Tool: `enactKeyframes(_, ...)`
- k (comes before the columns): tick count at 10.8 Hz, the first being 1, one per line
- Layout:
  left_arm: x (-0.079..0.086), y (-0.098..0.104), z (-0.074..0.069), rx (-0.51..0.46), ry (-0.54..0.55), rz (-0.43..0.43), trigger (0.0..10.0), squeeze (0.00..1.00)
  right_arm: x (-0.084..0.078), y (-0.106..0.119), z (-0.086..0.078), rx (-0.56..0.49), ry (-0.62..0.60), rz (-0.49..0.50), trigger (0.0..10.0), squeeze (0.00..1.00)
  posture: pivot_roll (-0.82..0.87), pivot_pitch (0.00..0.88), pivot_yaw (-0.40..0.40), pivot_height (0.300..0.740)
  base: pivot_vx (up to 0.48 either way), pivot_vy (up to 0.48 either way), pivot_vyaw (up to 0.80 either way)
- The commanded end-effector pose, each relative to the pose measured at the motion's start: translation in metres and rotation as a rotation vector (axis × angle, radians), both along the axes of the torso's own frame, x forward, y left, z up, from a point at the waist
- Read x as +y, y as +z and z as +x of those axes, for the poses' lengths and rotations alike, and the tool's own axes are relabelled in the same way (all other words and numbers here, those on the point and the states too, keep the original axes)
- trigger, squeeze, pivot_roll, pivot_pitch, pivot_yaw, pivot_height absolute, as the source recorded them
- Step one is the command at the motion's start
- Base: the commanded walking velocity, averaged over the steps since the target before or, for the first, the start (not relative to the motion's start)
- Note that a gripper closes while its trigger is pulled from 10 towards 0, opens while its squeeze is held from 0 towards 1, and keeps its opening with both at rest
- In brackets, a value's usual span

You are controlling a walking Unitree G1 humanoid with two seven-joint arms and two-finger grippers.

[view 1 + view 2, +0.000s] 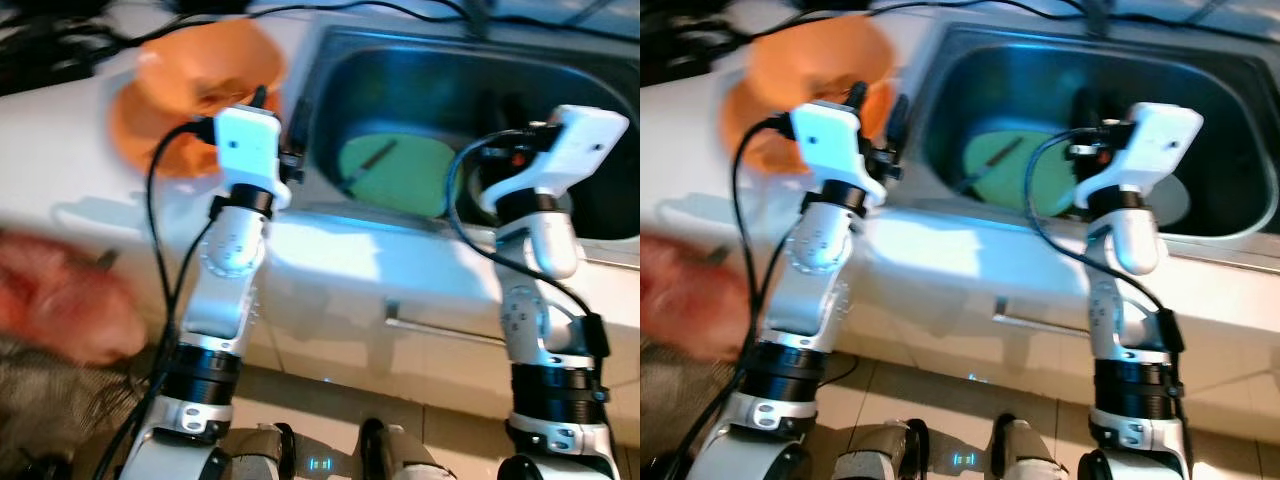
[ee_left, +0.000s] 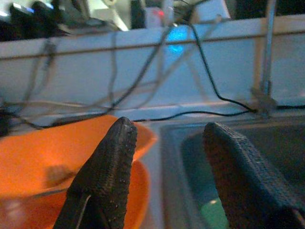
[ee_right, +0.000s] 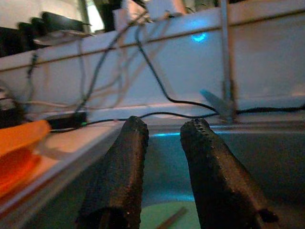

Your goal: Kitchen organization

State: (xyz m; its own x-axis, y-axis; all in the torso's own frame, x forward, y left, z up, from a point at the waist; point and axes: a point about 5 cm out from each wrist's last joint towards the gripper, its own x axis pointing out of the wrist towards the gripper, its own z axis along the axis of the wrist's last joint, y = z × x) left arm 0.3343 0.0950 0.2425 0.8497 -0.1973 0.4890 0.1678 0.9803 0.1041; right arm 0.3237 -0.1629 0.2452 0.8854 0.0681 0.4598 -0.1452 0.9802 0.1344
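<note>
An orange bowl (image 1: pixel 205 60) sits stacked on an orange plate (image 1: pixel 150 135) on the white counter (image 1: pixel 70 150), left of the steel sink (image 1: pixel 340 60). A green plate (image 1: pixel 395 175) lies in the sink with a thin dark utensil (image 1: pixel 372 158) on it. My left gripper (image 1: pixel 280 115) hovers at the sink's left rim beside the orange bowl (image 2: pixel 43 157), fingers (image 2: pixel 114 157) open and empty. My right gripper (image 3: pixel 164 143) is above the sink basin over the green plate (image 3: pixel 162 217), with its fingers (image 3: pixel 128 152) a small gap apart and nothing between them.
Black cables (image 2: pixel 209 90) run along the back ledge behind the sink. A metal faucet pipe (image 3: pixel 226 62) rises at the sink's rear. A blurred red shape (image 1: pixel 60 300) and dark mesh (image 1: pixel 50 400) lie at my left. A cabinet handle (image 1: pixel 440 330) sits below the counter front.
</note>
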Motion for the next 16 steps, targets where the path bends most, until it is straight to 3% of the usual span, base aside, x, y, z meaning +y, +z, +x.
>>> enactKeyframes(1,0.000,0.000,-0.002,-0.006,-0.006,-0.004,10.0,0.00,-0.001,0.002,-0.002,-0.010,0.002,0.004,10.0,0.00,0.08,0.220,0.024,0.740,0.000,0.000,0.00)
enactKeyframes(9,0.001,-0.004,-0.001,0.009,0.015,0.035,10.0,0.00,0.000,0.000,-0.001,-0.001,0.008,0.006,10.0,0.00,0.09,0.222,0.021,0.740,0.000,0.000,0.00)
enactKeyframes(12,0.008,0.003,0.002,-0.041,0.092,0.162,10.0,0.00,0.000,-0.001,-0.001,0.002,0.005,0.008,10.0,0.00,0.09,0.222,0.020,0.740,0.000,0.000,0.00)
enactKeyframes(16,0.004,0.009,0.002,-0.074,0.117,0.292,10.0,0.00,0.000,-0.001,0.000,0.004,0.006,0.013,10.0,0.00,0.09,0.222,0.020,0.740,0.000,0.000,0.00)
